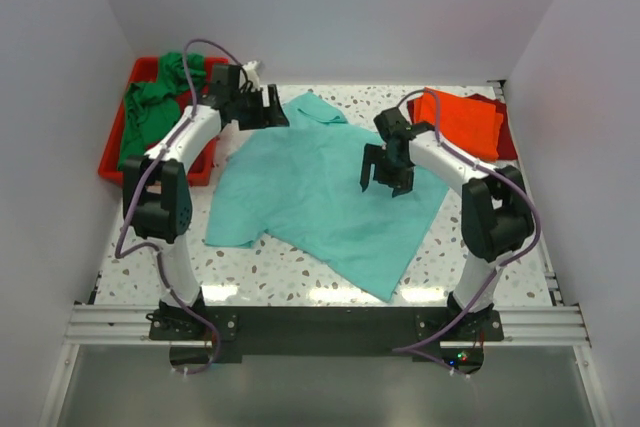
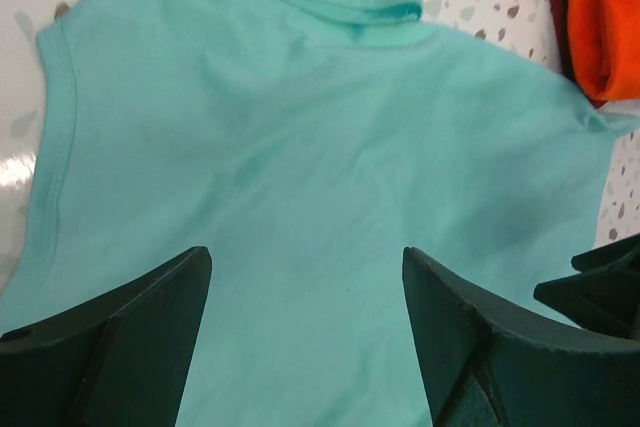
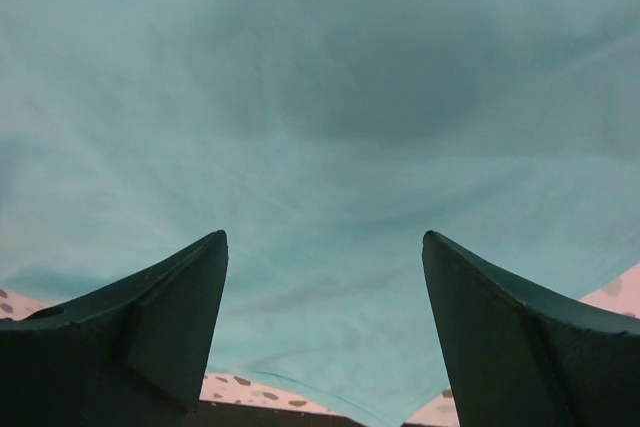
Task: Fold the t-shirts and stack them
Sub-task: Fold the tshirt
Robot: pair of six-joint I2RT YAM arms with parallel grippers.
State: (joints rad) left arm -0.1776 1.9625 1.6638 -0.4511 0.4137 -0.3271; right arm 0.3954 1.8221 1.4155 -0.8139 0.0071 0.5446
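Observation:
A light teal t-shirt (image 1: 320, 192) lies spread out and a little skewed on the speckled table (image 1: 290, 272). It fills the left wrist view (image 2: 300, 167) and the right wrist view (image 3: 320, 117). My left gripper (image 1: 268, 110) is open above the shirt's far left edge, near the collar. My right gripper (image 1: 386, 177) is open above the shirt's right part, holding nothing. A folded orange t-shirt (image 1: 462, 119) lies on a dark red one (image 1: 506, 132) at the far right. A green t-shirt (image 1: 150, 107) lies crumpled in the red tray (image 1: 112, 147).
The red plastic tray stands at the far left by the wall. White walls close in the left, back and right. The orange shirt also shows in the left wrist view (image 2: 605, 17). A metal rail (image 1: 320, 322) runs along the near edge.

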